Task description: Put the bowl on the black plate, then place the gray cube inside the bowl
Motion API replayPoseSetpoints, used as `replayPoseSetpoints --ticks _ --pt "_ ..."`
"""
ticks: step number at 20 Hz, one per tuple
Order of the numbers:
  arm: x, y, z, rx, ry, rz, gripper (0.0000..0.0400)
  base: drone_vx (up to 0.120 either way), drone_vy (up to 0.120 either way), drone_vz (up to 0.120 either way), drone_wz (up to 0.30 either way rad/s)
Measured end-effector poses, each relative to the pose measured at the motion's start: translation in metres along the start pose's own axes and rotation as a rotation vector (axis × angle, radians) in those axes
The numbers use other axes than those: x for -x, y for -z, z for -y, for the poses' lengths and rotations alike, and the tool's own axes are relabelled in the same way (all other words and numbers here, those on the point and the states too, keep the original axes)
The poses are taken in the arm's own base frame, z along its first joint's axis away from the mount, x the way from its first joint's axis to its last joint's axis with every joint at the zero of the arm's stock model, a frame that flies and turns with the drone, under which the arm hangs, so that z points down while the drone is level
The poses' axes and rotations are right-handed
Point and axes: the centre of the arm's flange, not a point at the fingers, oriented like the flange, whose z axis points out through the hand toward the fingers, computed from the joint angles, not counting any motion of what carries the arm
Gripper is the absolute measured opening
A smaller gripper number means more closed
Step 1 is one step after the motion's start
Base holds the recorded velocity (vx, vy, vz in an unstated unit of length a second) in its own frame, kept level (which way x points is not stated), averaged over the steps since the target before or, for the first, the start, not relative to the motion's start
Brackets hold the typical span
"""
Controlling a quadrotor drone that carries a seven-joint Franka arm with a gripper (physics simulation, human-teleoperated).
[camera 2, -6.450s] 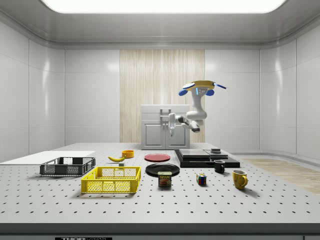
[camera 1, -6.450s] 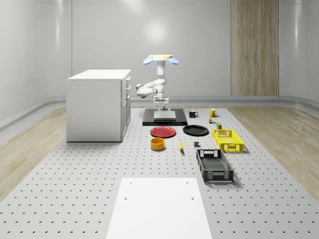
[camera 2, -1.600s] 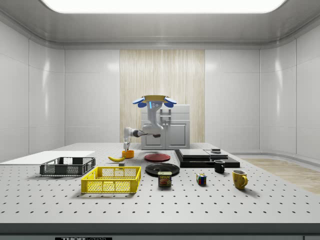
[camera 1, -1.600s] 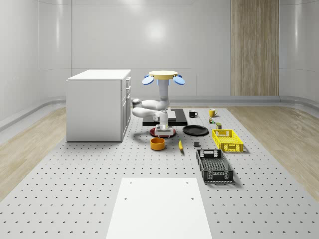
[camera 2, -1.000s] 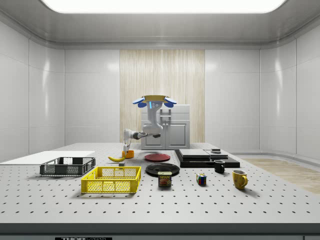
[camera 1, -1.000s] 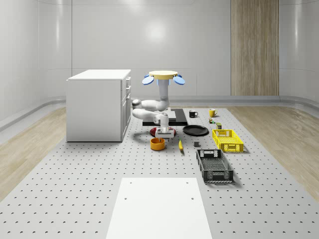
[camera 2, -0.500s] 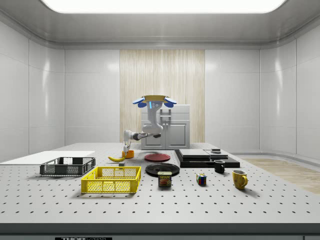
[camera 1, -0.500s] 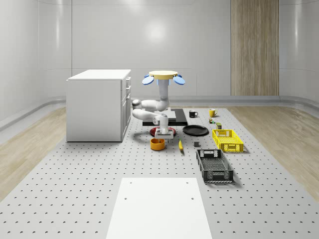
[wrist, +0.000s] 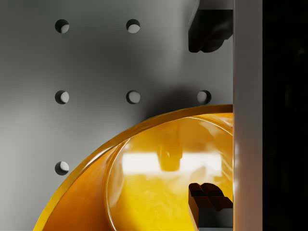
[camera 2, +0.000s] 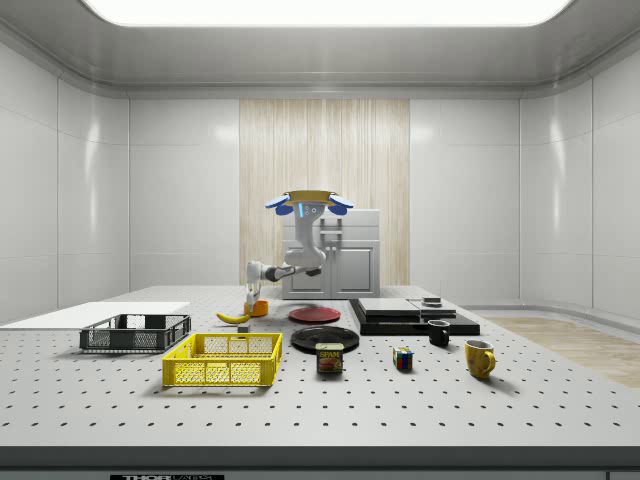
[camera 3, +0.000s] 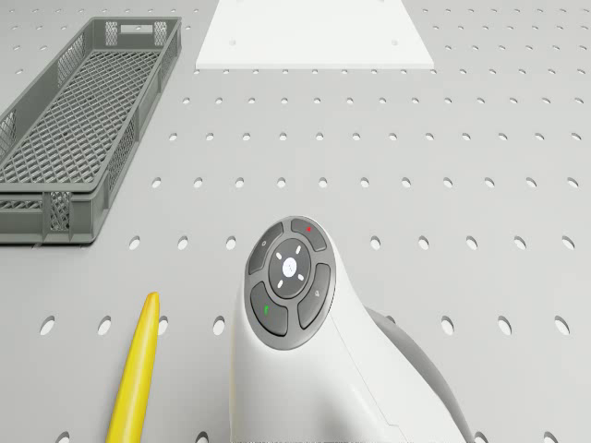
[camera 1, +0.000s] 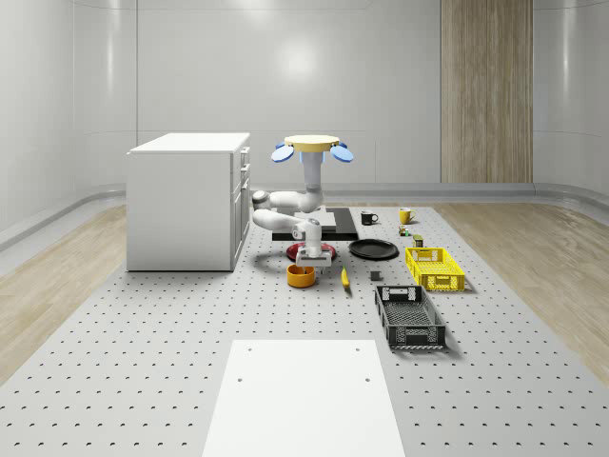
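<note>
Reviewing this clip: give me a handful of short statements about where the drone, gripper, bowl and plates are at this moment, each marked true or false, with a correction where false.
1. The drone hovers above the table, near the red plate. True.
2. The orange bowl already sits on the black plate. False: it stands on the bare table, to the whole-scene view's left of the black plate.
3. The gripper is down at the bowl's rim, one finger inside and one outside. True, as the wrist view shows.
4. The banana lies inside the yellow basket. False: it lies on the table beside the bowl.
5. The gripper's fingers have lifted the bowl clear of the table. False: the bowl rests on the table.
</note>
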Motion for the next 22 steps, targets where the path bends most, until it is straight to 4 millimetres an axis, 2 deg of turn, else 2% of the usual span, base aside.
replayPoseSetpoints --ticks 1,2,4,6,8,13,18,22 --pt "0.000 0.000 0.000 0.000 0.000 0.000 0.0376 0.000 0.000 0.000 0.000" --pt "0.000 0.000 0.001 0.000 0.000 0.000 0.0315 0.000 0.000 0.000 0.000" --pt "-0.001 0.000 0.001 0.000 0.000 0.000 0.0231 0.000 0.000 0.000 0.000" --pt "-0.001 0.000 0.001 0.000 0.000 0.000 0.0179 0.000 0.000 0.000 0.000" --pt "-0.001 0.000 0.001 0.000 0.000 0.000 0.0148 0.000 0.000 0.000 0.000" --pt "-0.001 0.004 0.002 0.000 0.000 0.000 0.0114 0.000 0.000 0.000 0.000" --pt "-0.001 0.020 0.002 0.000 0.000 0.000 0.0104 0.000 0.008 0.112 0.000" --pt "-0.001 0.028 0.002 0.000 0.000 0.000 0.0101 -0.100 0.120 0.120 0.000"
